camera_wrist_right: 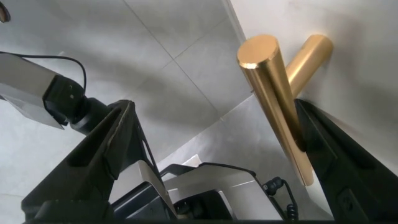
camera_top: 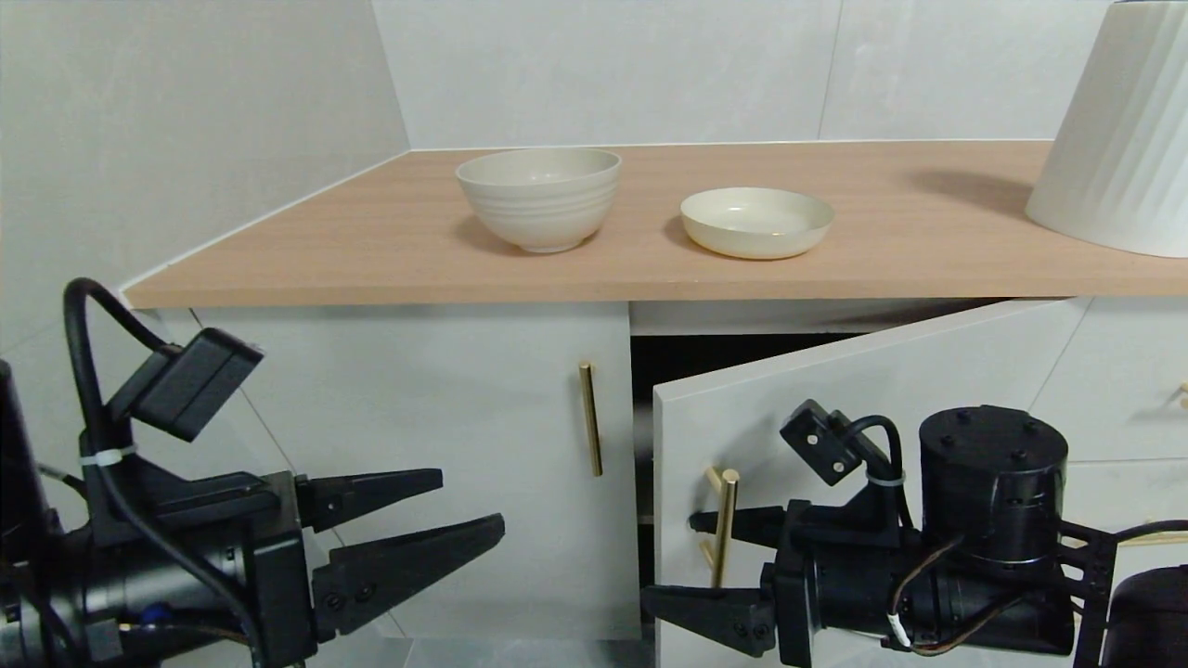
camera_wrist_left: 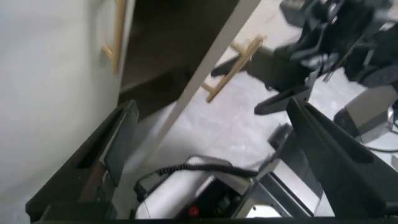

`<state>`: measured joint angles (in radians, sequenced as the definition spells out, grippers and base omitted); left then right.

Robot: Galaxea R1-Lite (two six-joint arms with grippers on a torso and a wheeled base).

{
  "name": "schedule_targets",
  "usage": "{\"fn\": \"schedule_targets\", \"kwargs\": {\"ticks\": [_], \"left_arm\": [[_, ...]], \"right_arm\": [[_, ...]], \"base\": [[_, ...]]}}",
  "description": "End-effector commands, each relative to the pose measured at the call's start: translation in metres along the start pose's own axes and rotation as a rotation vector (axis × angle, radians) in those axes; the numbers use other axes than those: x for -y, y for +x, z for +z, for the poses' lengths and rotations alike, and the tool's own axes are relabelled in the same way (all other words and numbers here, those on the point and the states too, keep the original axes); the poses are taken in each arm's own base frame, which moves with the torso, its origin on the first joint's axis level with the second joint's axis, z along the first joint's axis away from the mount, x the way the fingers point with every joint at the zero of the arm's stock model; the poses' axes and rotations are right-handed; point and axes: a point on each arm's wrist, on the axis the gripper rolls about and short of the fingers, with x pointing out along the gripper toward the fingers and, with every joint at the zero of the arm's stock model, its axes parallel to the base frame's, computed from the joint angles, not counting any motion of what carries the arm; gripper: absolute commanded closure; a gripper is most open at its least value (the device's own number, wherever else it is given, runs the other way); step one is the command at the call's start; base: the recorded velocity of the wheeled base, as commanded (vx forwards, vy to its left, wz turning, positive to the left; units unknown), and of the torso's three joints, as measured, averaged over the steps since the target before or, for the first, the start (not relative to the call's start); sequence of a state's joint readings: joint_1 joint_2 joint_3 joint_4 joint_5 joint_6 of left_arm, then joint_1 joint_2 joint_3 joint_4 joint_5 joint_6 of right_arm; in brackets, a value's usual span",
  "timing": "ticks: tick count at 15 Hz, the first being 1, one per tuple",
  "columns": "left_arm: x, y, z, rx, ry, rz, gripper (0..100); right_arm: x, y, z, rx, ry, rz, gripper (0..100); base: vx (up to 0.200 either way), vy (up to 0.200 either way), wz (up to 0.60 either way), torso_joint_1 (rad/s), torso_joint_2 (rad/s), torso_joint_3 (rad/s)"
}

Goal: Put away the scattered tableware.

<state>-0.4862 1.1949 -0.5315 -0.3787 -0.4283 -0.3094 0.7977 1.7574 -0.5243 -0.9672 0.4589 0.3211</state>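
A cream bowl [camera_top: 538, 198] and a shallow cream plate [camera_top: 756, 221] stand side by side on the wooden countertop [camera_top: 371, 250]. Below them the right cabinet door [camera_top: 882, 371] is ajar. My right gripper [camera_top: 705, 568] is open at that door's gold handle [camera_top: 724, 524]. In the right wrist view the handle [camera_wrist_right: 273, 93] lies between the fingers, close against one finger [camera_wrist_right: 336, 155]. My left gripper [camera_top: 469, 503] is open and holds nothing, low in front of the closed left door [camera_top: 418, 445]. The left wrist view shows the handle [camera_wrist_left: 233, 65] and my right gripper [camera_wrist_left: 298, 68] beyond.
A white pleated lampshade [camera_top: 1123, 139] stands on the countertop at the far right. The closed left door has its own gold handle [camera_top: 590, 417]. A dark cabinet opening [camera_top: 642, 436] shows between the doors. Tiled walls close the corner at the left and back.
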Motion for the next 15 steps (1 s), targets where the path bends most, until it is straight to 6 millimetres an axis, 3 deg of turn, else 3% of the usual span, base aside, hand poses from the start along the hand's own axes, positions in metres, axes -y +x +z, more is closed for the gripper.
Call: {"fn": "schedule_targets", "kwargs": {"ticks": [1,2,3,7,8,15], "left_arm": [[-0.004,0.009,-0.003,-0.035,-0.014,0.005,0],[-0.005,0.014,-0.004,-0.045,-0.014,-0.001,0],[-0.005,0.016,-0.004,-0.049,-0.015,-0.002,100],[-0.015,0.050,0.000,-0.036,0.012,-0.025,100],[-0.023,0.067,0.000,-0.015,0.035,-0.027,100],[-0.047,0.140,-0.027,0.002,0.068,-0.084,100]], "right_arm": [[0.002,0.002,-0.002,-0.009,0.004,-0.002,0],[0.002,0.002,-0.002,-0.009,0.006,-0.002,0],[0.002,0.002,-0.002,-0.010,0.006,-0.002,0],[0.003,0.004,-0.004,-0.016,0.010,-0.006,0],[0.003,0.003,-0.004,-0.013,0.009,-0.006,0],[0.003,0.003,-0.001,0.009,-0.001,-0.002,0]], "base": [[0.000,0.000,0.00,0.000,0.00,0.000],[0.000,0.000,0.00,0.000,0.00,0.000],[0.000,0.000,0.00,0.000,0.00,0.000],[0.000,0.000,0.00,0.000,0.00,0.000],[0.000,0.000,0.00,0.000,0.00,0.000],[0.000,0.000,0.00,0.000,0.00,0.000]]}}
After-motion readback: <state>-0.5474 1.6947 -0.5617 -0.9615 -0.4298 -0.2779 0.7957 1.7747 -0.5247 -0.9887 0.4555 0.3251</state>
